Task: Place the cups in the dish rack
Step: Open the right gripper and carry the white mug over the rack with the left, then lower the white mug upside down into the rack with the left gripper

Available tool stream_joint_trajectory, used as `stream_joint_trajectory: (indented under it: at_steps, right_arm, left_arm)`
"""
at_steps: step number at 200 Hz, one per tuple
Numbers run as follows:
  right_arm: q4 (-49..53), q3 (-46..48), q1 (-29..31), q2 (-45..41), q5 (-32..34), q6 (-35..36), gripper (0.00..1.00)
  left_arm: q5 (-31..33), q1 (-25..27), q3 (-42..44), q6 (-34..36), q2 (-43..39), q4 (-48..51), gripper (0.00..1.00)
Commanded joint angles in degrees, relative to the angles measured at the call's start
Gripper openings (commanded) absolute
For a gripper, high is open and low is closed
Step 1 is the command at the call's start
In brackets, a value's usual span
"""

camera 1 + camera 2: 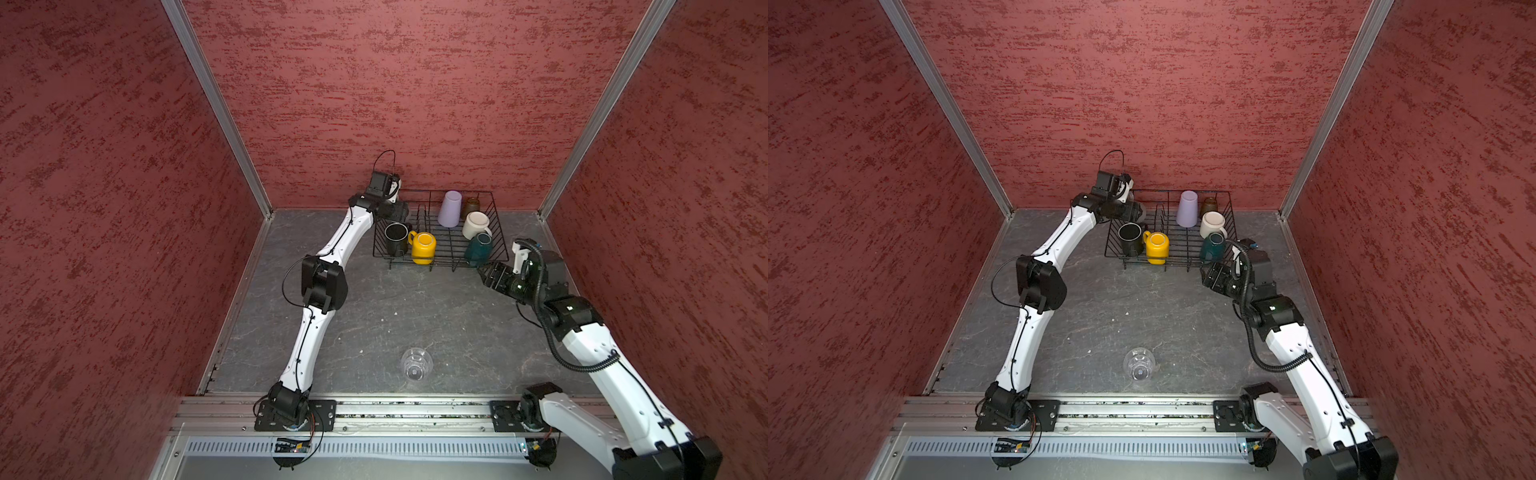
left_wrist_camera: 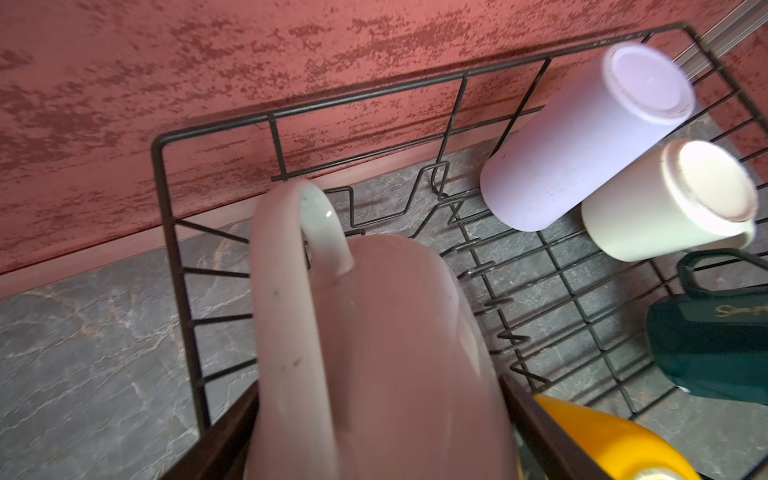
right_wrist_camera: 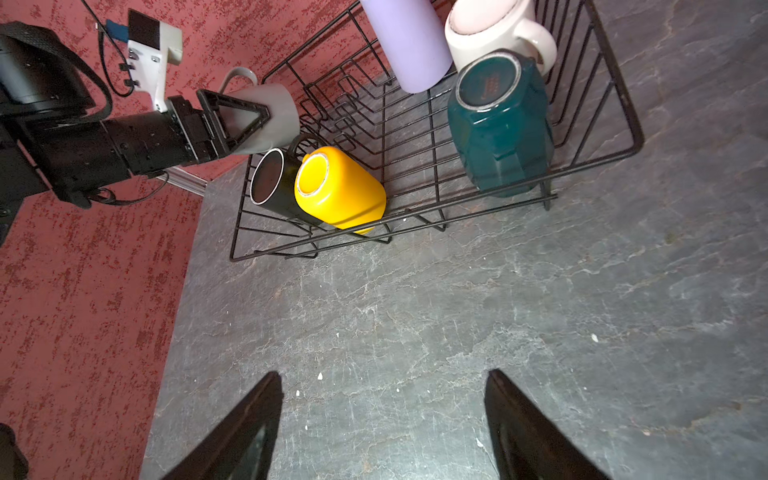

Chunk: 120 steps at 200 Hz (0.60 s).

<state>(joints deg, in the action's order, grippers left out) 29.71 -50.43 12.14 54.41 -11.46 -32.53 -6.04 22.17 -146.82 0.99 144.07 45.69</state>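
Left fingers are clamped across the grey ceramic mug. I'm holding it tilted over the back-left corner of the black wire dish rack, handle on top, long axis running straight out from the fingers toward the rack's middle.

Just in front of it sit the black mug, mouth down, and the upside-down yellow mug. So the free spot looks like the bare corner behind them, by the wall. The other side holds the lilac plastic tumbler, white mug, teal mug and small amber glass.

Only straggler is the clear drinking glass, standing on the grey stone-look desk near the front edge, well apart from the rack. Right fingers hang apart and empty just off the rack's front-right corner, so I reckon that arm grabs it.
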Motion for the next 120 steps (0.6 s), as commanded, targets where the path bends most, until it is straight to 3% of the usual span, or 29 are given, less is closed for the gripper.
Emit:
stream_joint_trajectory:
  at_steps: [1,53,86,120]
  right_arm:
    - [-0.6,0.8,-0.4,-1.0,-1.0,-1.1,0.77]
    - [-1.4,1.3,-0.4,-0.1,-1.5,-1.3,0.77]
    - [-2.3,1.5,-0.3,0.7,-2.1,-1.5,0.77]
    - [-2.9,1.8,-0.4,1.2,-2.4,-1.7,0.77]
  left_arm:
    - [-0.4,0.8,-1.9,1.9,0.2,-1.0,0.0]
    - [0.3,0.9,-1.9,3.0,2.0,-1.0,0.0]
    - [0.2,0.9,-2.0,3.5,3.0,-1.3,0.27]
    - [-0.2,0.9,-2.0,3.8,3.9,-1.5,0.44]
